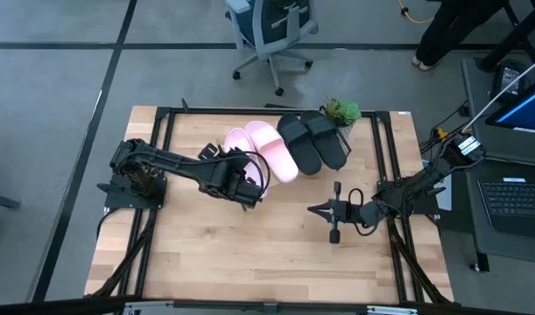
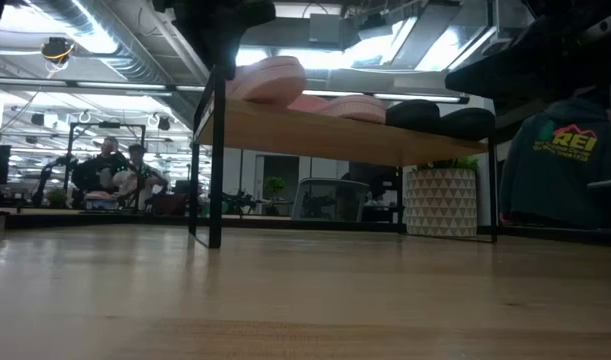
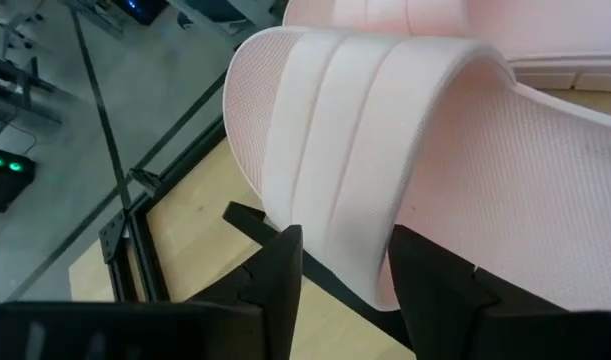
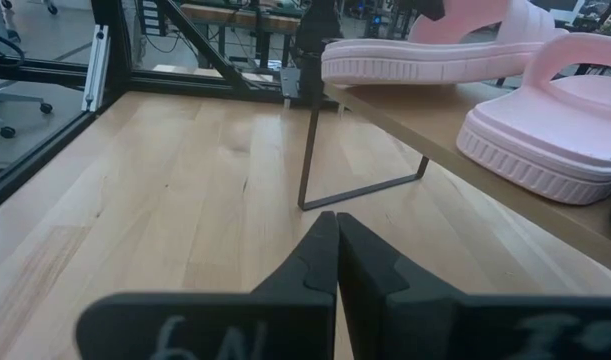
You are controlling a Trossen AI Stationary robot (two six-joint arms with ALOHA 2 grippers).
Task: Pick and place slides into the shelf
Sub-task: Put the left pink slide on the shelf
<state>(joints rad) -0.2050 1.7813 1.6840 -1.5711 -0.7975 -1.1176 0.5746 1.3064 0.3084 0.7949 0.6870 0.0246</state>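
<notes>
A: Nearest the left wrist camera: two dark fingers [image 3: 281, 290] either side of a pink strap's edge. Jaws parted, not squeezing.
B: Which slide?
A: Outer pink slide [image 1: 242, 143], at the left end of the shelf [image 2: 315, 132]. Left gripper [image 1: 247, 185] right at that slide's near end. Contact with the strap: cannot tell.
B: Rest of the slides?
A: All four on the shelf. Second pink slide [image 1: 274, 149] just beside the first, then the black pair [image 1: 313, 140] toward the right end. Seen as a row in the low view, pink at left, black at right. Sat tilted with the board's slant.
B: Right side?
A: Right gripper [image 1: 320, 210] high over bare counter [image 1: 249, 254], well apart from the shelf, pointed toward the middle. Jaws shut, nothing between them; fingertips [image 4: 325, 240] met in the right wrist view. Same view caught a black end rod [image 4: 307, 150] of the shelf and both pink slides from the side.
B: Anything else on the counter?
A: Potted plant [image 1: 341, 112] at the far edge, near the black pair. White patterned pot [image 2: 440, 200] visible under the board in the low view.
B: Off the counter?
A: Office chair [image 1: 271, 31] on the floor beyond. Laptop [image 1: 512, 197] at the right.
</notes>
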